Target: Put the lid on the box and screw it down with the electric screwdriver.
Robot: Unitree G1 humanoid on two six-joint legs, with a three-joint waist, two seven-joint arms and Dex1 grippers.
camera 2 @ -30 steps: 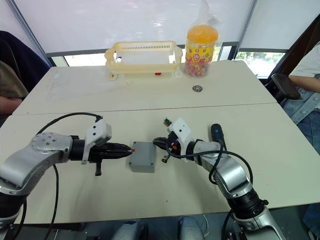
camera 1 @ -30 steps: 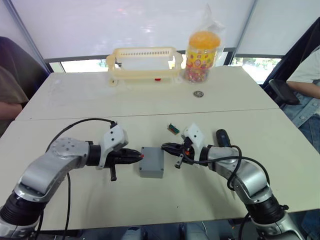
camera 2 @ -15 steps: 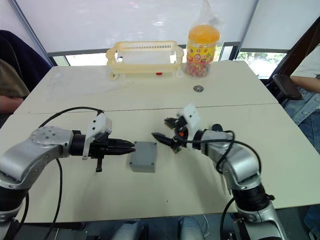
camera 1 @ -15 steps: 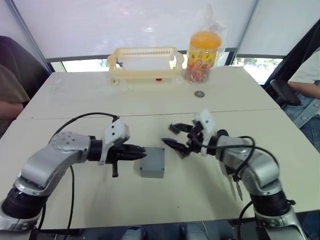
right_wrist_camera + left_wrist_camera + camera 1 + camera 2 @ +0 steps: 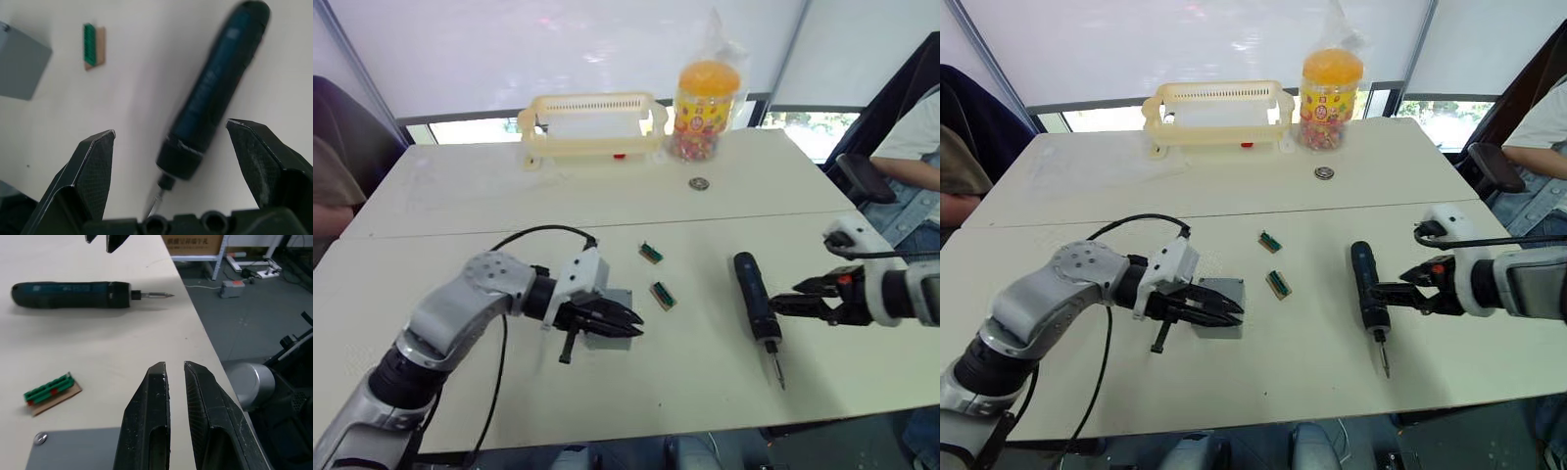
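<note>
The grey box [image 5: 1224, 294] sits on the near table, left of centre. Its flat top with a screw at one corner is the lid [image 5: 78, 450]. My left gripper [image 5: 628, 327] lies low over the box's top, fingers shut and holding nothing. The electric screwdriver [image 5: 752, 299] lies flat on the table to the right, its thin bit [image 5: 775, 370] pointing at the front edge. My right gripper [image 5: 783, 304] is just right of the tool well above the table, open wide. In the right wrist view the tool's body [image 5: 210, 98] lies ahead, between the spread fingers.
Two small green connector pieces [image 5: 652, 253] [image 5: 662, 294] lie between box and screwdriver. On the far table stand a cream basket [image 5: 592, 122], a jar of sweets [image 5: 705, 98] and a small metal ring [image 5: 699, 183]. People sit at both sides. The table's front edge is close.
My right arm swung away from the box to the right and its gripper opened beside the screwdriver. My left gripper moved to the right over the box's top.
</note>
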